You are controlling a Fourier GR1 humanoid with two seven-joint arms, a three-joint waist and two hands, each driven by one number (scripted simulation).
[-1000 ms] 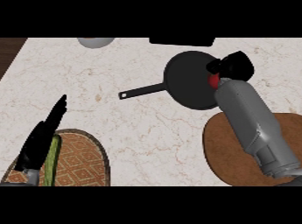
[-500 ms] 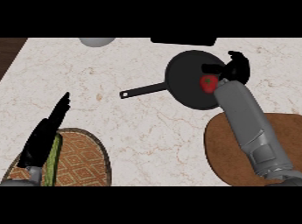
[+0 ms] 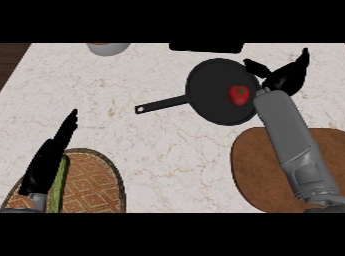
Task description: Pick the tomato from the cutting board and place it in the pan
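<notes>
The left hand (image 3: 51,159) rested at the lower left with straight fingers pointing up, above a patterned plate (image 3: 94,185). The right forearm stretched up across the round cutting board (image 3: 260,170), its right hand (image 3: 282,76) spread open at the black pan's (image 3: 212,90) right rim. The tomato (image 3: 239,94) lay inside the pan, just left of and below that hand, apart from its fingers.

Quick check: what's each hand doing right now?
Left hand: open, holding nothing.
Right hand: open beside the pan; tomato lies in it.
</notes>
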